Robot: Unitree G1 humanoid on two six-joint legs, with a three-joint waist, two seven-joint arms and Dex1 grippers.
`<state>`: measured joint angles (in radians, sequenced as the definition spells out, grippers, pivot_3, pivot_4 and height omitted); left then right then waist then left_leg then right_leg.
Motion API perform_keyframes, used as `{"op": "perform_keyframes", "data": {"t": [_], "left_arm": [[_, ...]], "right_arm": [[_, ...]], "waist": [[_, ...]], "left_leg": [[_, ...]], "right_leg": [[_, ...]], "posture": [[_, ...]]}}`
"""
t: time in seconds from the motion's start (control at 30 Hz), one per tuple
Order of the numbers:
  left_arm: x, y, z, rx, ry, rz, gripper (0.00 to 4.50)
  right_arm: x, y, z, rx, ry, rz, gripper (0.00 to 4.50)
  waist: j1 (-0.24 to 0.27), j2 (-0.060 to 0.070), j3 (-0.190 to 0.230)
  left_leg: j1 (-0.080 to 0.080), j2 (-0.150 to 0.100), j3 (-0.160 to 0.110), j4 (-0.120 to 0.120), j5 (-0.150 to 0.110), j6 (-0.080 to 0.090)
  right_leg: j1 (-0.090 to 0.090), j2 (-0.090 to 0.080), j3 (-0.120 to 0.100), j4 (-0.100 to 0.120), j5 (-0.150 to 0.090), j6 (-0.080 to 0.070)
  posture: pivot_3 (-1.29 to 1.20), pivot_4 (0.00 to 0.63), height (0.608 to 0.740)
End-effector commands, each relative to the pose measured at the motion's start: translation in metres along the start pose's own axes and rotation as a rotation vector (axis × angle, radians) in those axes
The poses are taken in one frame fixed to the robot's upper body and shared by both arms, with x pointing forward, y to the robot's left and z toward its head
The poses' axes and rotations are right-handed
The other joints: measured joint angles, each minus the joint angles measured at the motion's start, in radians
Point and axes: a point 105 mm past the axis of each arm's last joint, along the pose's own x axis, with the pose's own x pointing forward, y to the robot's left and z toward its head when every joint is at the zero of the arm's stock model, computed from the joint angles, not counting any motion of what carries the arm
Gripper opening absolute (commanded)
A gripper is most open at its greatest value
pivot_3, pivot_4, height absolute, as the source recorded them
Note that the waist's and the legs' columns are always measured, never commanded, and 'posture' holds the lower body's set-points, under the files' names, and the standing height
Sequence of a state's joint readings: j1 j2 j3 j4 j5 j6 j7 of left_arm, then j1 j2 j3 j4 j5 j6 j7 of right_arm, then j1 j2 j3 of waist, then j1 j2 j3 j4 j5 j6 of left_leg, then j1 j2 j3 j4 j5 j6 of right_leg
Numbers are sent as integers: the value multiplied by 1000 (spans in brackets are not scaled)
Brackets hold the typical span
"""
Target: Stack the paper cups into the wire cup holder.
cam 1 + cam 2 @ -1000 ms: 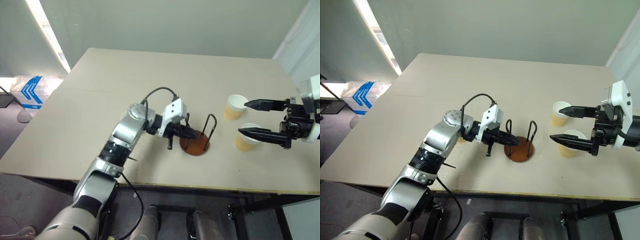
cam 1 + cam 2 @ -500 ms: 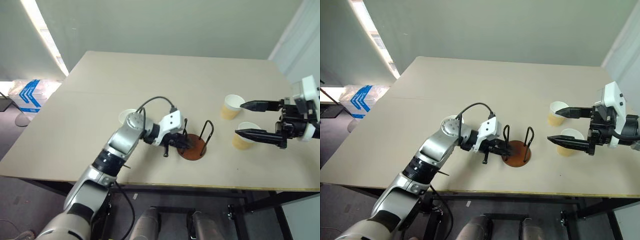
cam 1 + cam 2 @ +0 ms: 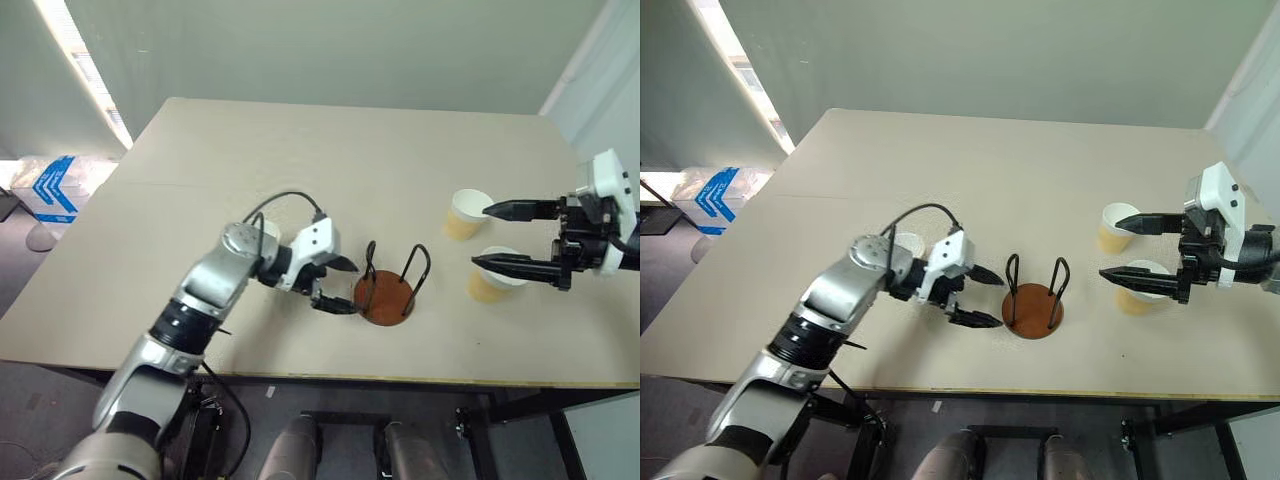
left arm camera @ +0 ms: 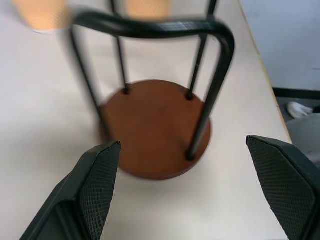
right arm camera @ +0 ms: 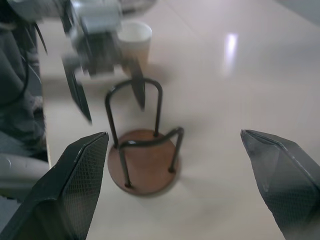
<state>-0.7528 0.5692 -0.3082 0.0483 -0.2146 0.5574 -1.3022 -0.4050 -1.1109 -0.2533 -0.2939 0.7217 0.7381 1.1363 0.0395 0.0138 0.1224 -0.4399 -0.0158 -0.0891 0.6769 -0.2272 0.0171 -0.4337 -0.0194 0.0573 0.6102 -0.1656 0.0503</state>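
The wire cup holder (image 3: 385, 298), a reddish-brown disc with two black wire loops, stands empty near the table's front edge. My left gripper (image 3: 345, 287) is open just to its left, fingers pointing at it, touching nothing. In the left wrist view the holder (image 4: 155, 130) stands between and beyond my fingertips (image 4: 100, 175). Two paper cups sit upright at the right: one farther back (image 3: 467, 213), one nearer (image 3: 493, 276). My right gripper (image 3: 482, 237) hovers open over them, one finger above each cup. A third paper cup (image 3: 908, 244) stands behind my left forearm, partly hidden.
The beige table (image 3: 330, 160) has wide free room across its back half. Its front edge runs close below the holder. Past the table's left edge, a white and blue bag (image 3: 50, 185) lies on the floor.
My left gripper was shut at the holder's left wire loop; it has opened and drawn back to the left. The right gripper has stayed open over the two cups.
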Motion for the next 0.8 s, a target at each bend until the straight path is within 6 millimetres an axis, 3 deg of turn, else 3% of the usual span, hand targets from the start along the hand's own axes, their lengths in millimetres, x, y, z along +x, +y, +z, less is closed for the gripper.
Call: {"op": "perform_keyframes", "data": {"t": [0.03,0.2,0.27,0.33,0.47,0.8], "left_arm": [[-30,1,27,136,-28,46,4489],[-63,5,44,130,-105,138,4489],[-87,15,53,100,-167,239,4489],[-102,20,49,78,-170,303,4489],[-111,17,42,56,-165,347,4489],[-120,9,32,28,-139,401,4489]], "right_arm": [[-6,-14,9,-51,30,-74,4500],[-4,-42,14,-114,75,-169,4500],[4,-62,15,-171,129,-216,4500],[13,-80,11,-235,197,-244,4500],[28,-101,1,-285,285,-234,4500],[56,-124,-38,-307,447,-165,4500]], "waist": [[-3,0,0],[-9,0,0],[-13,0,0],[-18,0,0],[-28,1,1],[-24,1,1]], "left_leg": [[0,0,0,0,0,0],[0,0,0,0,-1,1],[0,0,0,0,-1,1],[1,1,1,0,0,2],[3,2,1,-2,1,2],[0,2,1,-13,1,0]], "right_leg": [[0,0,0,0,-1,-1],[-1,0,0,1,-3,-5],[-1,0,0,1,-3,-6],[-2,-1,0,1,0,-7],[-2,-1,-1,2,0,-9],[-11,-1,-3,2,5,-8]], "posture": [[0,150,740],[0,150,740],[0,150,740],[0,150,740],[0,150,740],[0,150,740]]}}
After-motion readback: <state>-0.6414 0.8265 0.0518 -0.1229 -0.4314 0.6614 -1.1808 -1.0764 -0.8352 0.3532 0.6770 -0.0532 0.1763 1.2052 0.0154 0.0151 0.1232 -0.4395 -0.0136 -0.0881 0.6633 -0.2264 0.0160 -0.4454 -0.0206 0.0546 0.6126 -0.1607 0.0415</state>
